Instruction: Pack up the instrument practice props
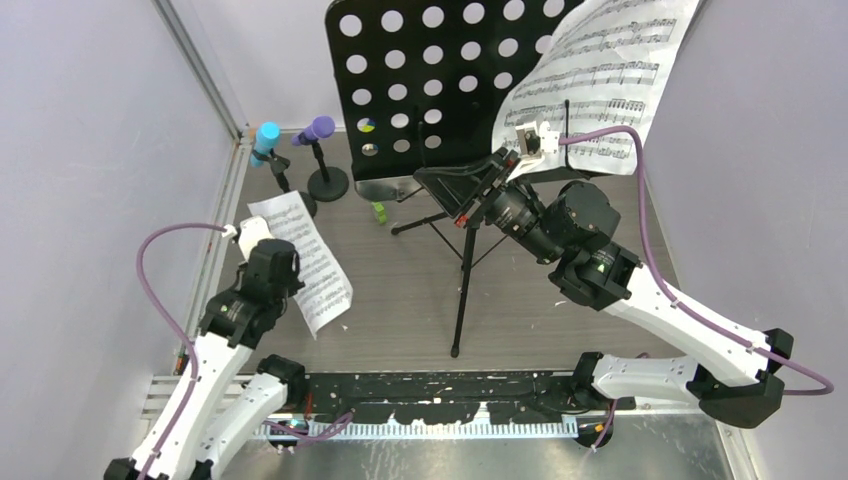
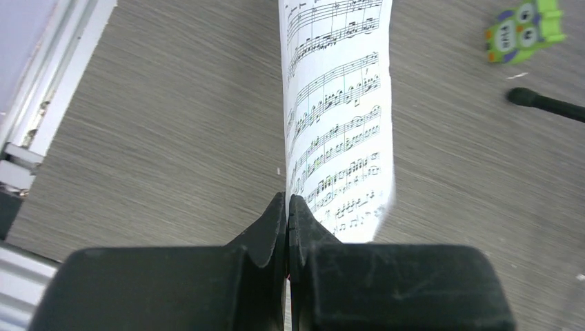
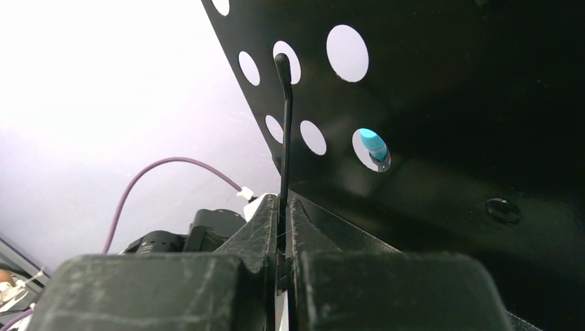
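Left gripper (image 2: 287,200): clenched on one edge of a white sheet-music page (image 2: 341,117); the fingertips meet with the paper between them.
Held page: extends away from the fingers and curls, printed side to the right in the left wrist view. It is over the left part of the table (image 1: 400,300); contact with the table cannot be determined.
Right gripper (image 3: 283,203): clenched on the wire arm at the lower edge of the music rack (image 1: 600,70). A white sliver shows low in the gap.
Wire arm (image 3: 285,131): thin, black and round-tipped, rising in line with the finger gap.
Upper page: skewed against the upper right corner of the music rack (image 1: 420,90), overhanging its right edge.
Music rack: black perforated metal, upright at the back centre on its tripod legs (image 1: 462,290).
Cyan microphone (image 1: 265,140): back left corner, in its holder (image 1: 280,172); also visible through a rack hole in the right wrist view.
Purple microphone (image 1: 318,128): just right of the cyan one, in a round-based holder (image 1: 328,185).
Green toy (image 2: 526,31): on the table near a tripod foot.
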Motion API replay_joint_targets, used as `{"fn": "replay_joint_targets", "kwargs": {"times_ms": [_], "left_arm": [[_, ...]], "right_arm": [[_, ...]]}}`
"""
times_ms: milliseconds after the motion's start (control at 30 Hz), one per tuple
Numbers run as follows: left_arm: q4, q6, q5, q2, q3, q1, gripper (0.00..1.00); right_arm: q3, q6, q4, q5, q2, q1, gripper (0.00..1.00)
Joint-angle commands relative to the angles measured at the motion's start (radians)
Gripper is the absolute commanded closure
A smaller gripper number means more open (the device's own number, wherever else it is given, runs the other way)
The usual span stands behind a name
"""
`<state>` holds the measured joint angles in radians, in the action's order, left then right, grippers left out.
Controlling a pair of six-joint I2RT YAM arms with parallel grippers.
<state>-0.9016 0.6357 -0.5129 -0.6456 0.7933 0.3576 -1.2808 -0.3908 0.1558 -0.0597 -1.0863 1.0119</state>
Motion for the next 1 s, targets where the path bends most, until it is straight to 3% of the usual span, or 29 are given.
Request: {"fn": "replay_joint_targets", "kwargs": {"times_ms": [0,333,533,767,967], "left_arm": [[0.050,-0.022,-0.125,-0.076,0.010,-0.005,1.00],[0.085,-0.009,-0.157,-0.184,0.007,-0.021,0.97],[0.147,0.020,-0.140,-0.237,-0.039,-0.034,0.67],[0.177,0.036,-0.128,-0.264,-0.065,-0.060,0.48],[0.180,-0.026,-0.150,-0.150,-0.028,-0.060,0.34]], "right_arm": [[0.009,0.020,-0.039,0.006,0.025,0.005,0.99],[0.003,0.019,-0.043,0.007,0.025,0.005,0.99],[0.003,0.022,-0.048,0.004,0.028,0.005,0.99],[0.002,0.030,-0.054,0.000,0.029,0.004,0.99],[-0.008,0.049,-0.065,0.011,0.020,0.004,1.00]]}}
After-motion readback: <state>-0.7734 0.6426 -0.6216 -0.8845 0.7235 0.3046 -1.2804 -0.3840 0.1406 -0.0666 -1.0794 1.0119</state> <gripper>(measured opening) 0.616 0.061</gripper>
